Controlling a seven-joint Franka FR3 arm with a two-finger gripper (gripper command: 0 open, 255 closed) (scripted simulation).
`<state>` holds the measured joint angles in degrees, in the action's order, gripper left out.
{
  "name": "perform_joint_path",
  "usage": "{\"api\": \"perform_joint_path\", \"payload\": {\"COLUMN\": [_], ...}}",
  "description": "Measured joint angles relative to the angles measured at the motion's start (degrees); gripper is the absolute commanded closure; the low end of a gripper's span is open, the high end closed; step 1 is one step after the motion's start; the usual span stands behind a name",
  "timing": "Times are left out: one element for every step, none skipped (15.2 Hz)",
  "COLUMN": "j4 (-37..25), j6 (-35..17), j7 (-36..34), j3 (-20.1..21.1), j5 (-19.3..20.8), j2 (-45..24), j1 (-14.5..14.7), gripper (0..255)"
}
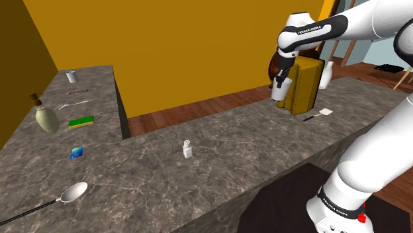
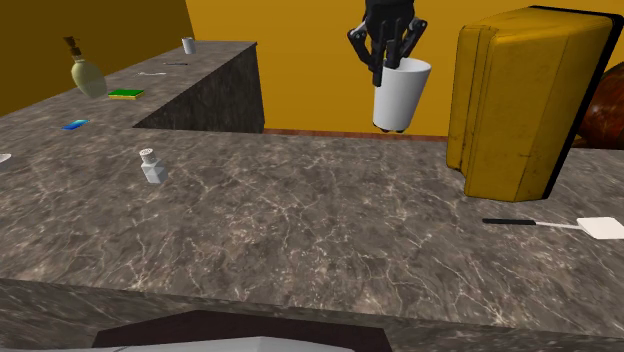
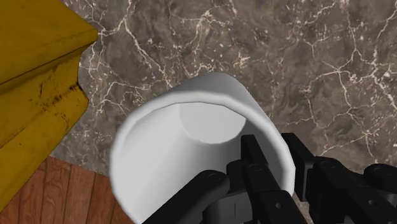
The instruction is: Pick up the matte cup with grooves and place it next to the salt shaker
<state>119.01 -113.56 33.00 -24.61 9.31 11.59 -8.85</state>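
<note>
The pincer [image 2: 391,66] clasps the white cup [image 2: 401,97] by its rim, clear above the worktop [image 2: 330,235] and beside the yellow box [image 2: 520,100]. The wrist view shows one finger inside the cup. The shoulder view shows the salt shaker [image 1: 188,149] well apart.

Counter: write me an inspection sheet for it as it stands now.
Surface: dark marbled counter, L-shaped.
Job's things: plain white cup held off the counter beside the yellow box; shaker upright, well apart from the cup.
Clutter: box, spatula, spoon, sponge, bottle.
Grippers: the gripper is shut on the cup's rim.
Cables: nothing seen.
Surroundings: yellow wall, wood floor.
</note>
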Motion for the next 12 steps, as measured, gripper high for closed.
{"api": "perform_joint_path", "payload": {"j4": [0.58, 1.07, 2.19, 3.26, 3.96, 5.14, 6.07, 6.93, 7.70, 8.28, 8.26, 8.58], "j6": [0.36, 0.64, 0.43, 0.86, 1.07, 0.98, 1.02, 1.34, 1.70, 1.77, 1.92, 2.21], "j7": [-1.06, -2.30, -3.93, -5.50, -7.03, -8.55, -9.97, -11.54, -12.85, -14.38, -15.93, -17.49], "j3": [0.68, 1.48, 2.50, 3.54, 4.54, 5.54, 6.47, 7.58, 8.52, 9.59, 10.68, 11.81], "j5": [0.31, 0.49, 0.72, 1.09, 1.22, 1.39, 1.51, 1.58, 1.63, 1.50, 1.21, 0.99], "j2": [0.88, 1.53, 2.28, 3.61, 4.37, 5.30, 6.10, 7.09, 8.05, 8.50, 8.42, 8.79], "j1": [0.27, 0.66, 1.15, 1.52, 1.97, 2.37, 2.75, 3.20, 3.55, 4.06, 4.67, 5.24], "gripper": [255, 255, 255, 255, 255, 255, 255, 255, 255, 255, 255, 255]}}
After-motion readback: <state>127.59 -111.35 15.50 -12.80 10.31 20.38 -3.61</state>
